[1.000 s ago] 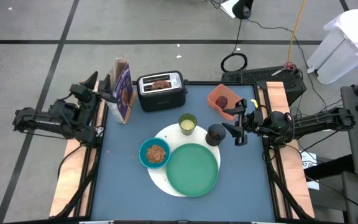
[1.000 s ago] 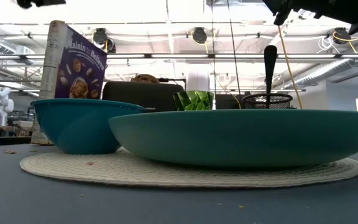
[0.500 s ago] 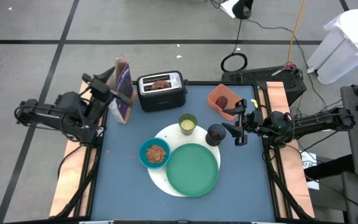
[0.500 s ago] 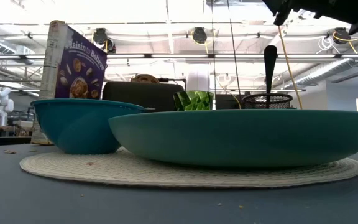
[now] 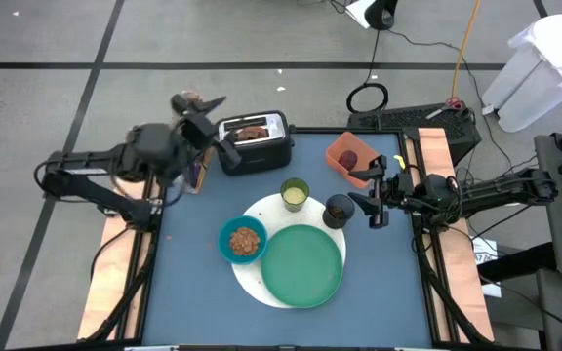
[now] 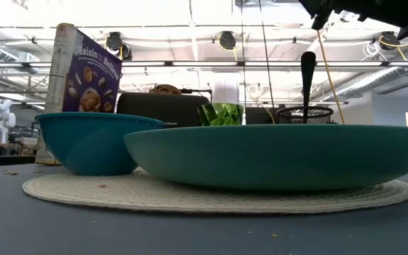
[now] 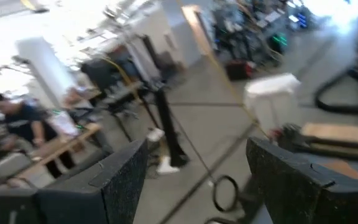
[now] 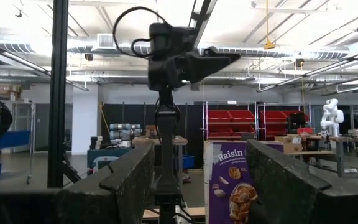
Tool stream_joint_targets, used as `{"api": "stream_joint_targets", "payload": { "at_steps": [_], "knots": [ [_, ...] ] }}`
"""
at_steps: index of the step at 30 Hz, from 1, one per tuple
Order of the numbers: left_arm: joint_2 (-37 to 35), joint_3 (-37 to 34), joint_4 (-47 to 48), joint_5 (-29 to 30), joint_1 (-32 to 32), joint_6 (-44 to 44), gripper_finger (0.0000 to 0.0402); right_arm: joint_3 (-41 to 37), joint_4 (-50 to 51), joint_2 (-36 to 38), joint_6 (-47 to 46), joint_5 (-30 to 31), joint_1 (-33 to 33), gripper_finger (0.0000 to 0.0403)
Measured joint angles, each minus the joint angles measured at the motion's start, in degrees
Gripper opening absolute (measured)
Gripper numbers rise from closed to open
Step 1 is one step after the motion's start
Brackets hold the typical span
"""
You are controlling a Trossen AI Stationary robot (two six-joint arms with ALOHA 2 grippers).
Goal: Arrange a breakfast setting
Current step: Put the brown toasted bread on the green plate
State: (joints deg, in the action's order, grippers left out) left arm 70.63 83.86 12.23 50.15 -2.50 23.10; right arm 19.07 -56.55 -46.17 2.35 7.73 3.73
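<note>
The large green plate [image 5: 302,265] and the blue bowl [image 5: 243,240] of cereal rest on the white round disc [image 5: 254,283]. The lime cup [image 5: 295,192] stands behind them. The small black cup [image 5: 339,210] holds the metal spoon [image 6: 307,78] upright. The brown bagel [image 5: 254,131] sticks up out of the black toaster [image 5: 255,146]. The dark-red fruit [image 5: 348,156] lies in the orange tray [image 5: 340,148]. My left gripper [image 5: 208,122] is open and empty, raised just left of the toaster. My right gripper [image 5: 364,190] is open and empty, right of the black cup.
A purple cereal box [image 6: 83,78] stands at the far left, mostly under my left arm in the high view [image 5: 195,174]. The table's near part and left side [image 5: 193,292] are bare blue surface. A person [image 7: 14,118] is in the room beyond.
My left gripper has swung from beyond the table's left edge toward the toaster, passing over the cereal box and turning toward the right as it went. It stays open. My right gripper and all the objects have kept still.
</note>
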Motion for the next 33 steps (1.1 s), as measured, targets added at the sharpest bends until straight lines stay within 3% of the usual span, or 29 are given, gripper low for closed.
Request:
{"api": "stream_joint_targets", "payload": {
  "at_steps": [5,11,18,22,33],
  "knots": [
    [3.7,4.9,12.4,-13.4,7.2,-7.1,0.028,0.0,0.2,0.0,-0.2,0.0,0.0,0.0247],
    [7.0,5.5,21.1,-29.6,17.5,-12.8,0.028,0.0,1.7,0.0,-0.2,0.0,0.0,0.0247],
    [12.6,5.5,25.1,-40.5,27.2,-14.2,0.028,0.0,3.3,0.0,-0.2,0.2,0.0,0.0247],
    [16.3,5.5,25.6,-44.1,30.7,-14.0,0.028,0.0,3.3,0.0,-0.1,0.2,0.0,0.0247],
    [20.2,5.5,33.6,-45.4,34.9,-11.4,0.028,0.0,3.4,0.0,0.0,0.2,0.0,0.0247]
  ]
}}
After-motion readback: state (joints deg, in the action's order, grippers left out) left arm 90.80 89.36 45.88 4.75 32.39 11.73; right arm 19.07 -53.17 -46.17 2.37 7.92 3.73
